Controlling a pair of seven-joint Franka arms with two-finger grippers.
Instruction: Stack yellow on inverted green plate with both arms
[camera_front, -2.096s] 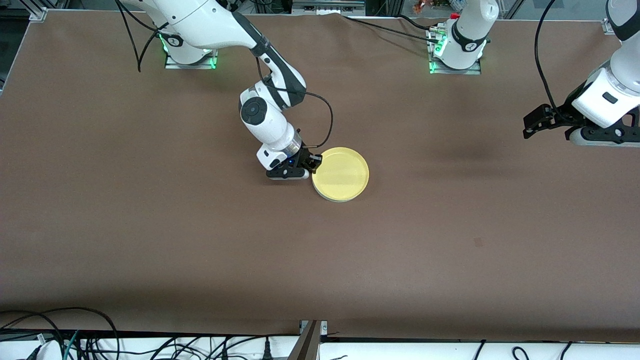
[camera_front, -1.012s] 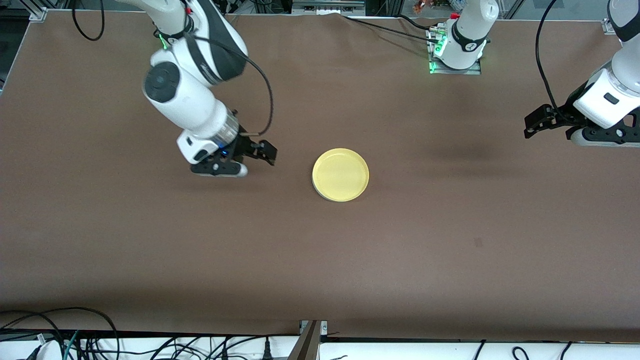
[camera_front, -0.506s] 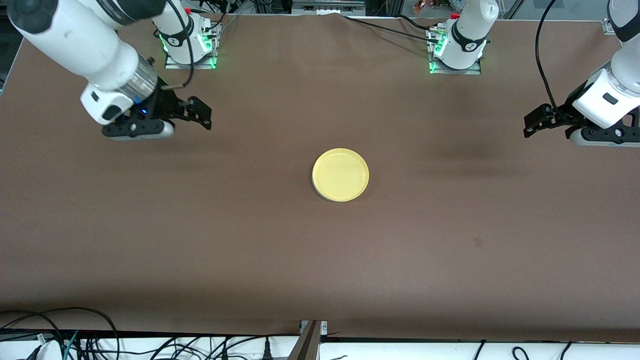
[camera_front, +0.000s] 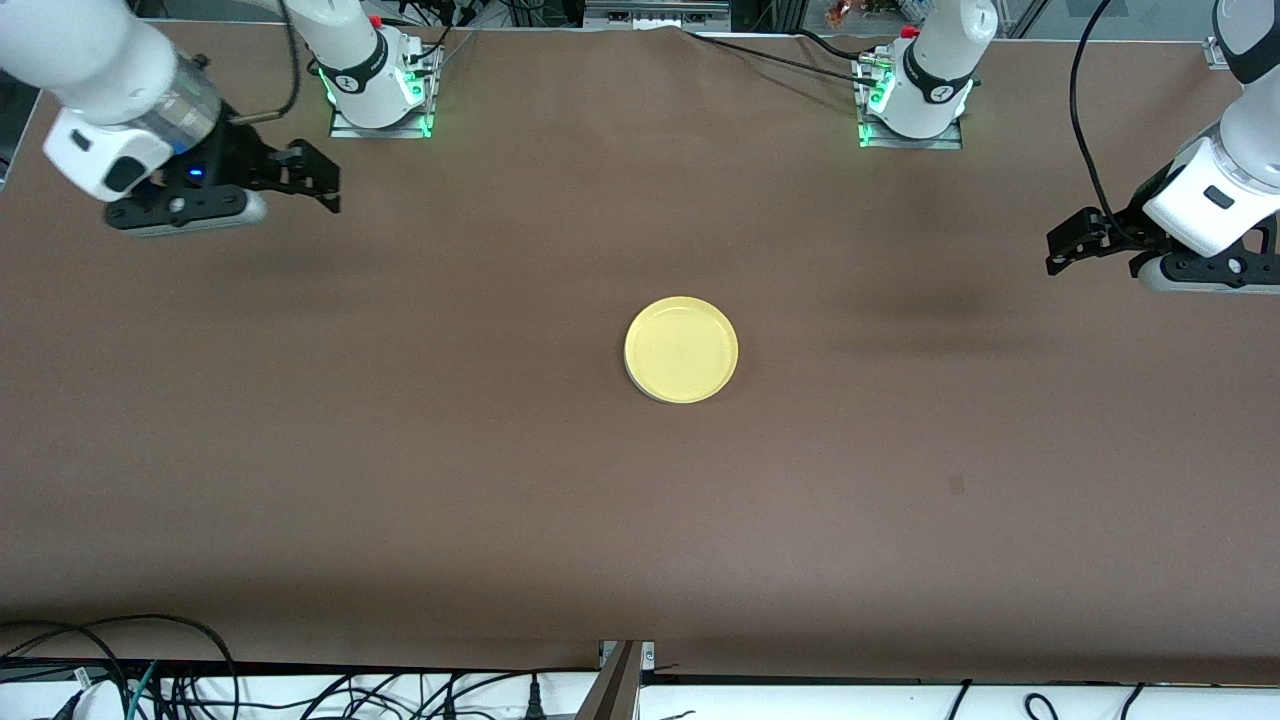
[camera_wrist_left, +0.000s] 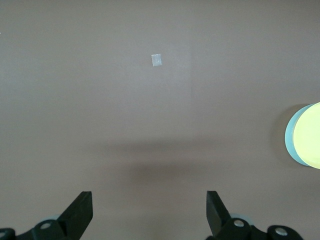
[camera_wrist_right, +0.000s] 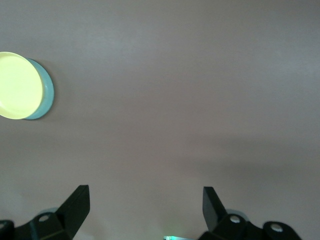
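The yellow plate (camera_front: 681, 348) lies rim-up in the middle of the table, on top of the inverted green plate, of which only a thin pale edge (camera_front: 648, 393) shows. Both plates also show in the left wrist view, yellow (camera_wrist_left: 308, 135) over green (camera_wrist_left: 289, 136), and in the right wrist view, yellow (camera_wrist_right: 17, 86) over green (camera_wrist_right: 46, 95). My right gripper (camera_front: 318, 180) is open and empty, up over the right arm's end of the table; its open jaws show in its wrist view (camera_wrist_right: 145, 196). My left gripper (camera_front: 1065, 248) is open and empty over the left arm's end; the arm waits (camera_wrist_left: 148, 200).
The brown table cover (camera_front: 400, 480) spreads all round the stack. A small pale patch (camera_front: 957, 485) lies on the cover nearer the front camera, toward the left arm's end; it also shows in the left wrist view (camera_wrist_left: 156, 59). Cables run along the front edge (camera_front: 150, 660).
My right gripper has left the yellow plate's rim, opened, and pulled back up toward the right arm's end of the table. The plates and the left arm have not moved.
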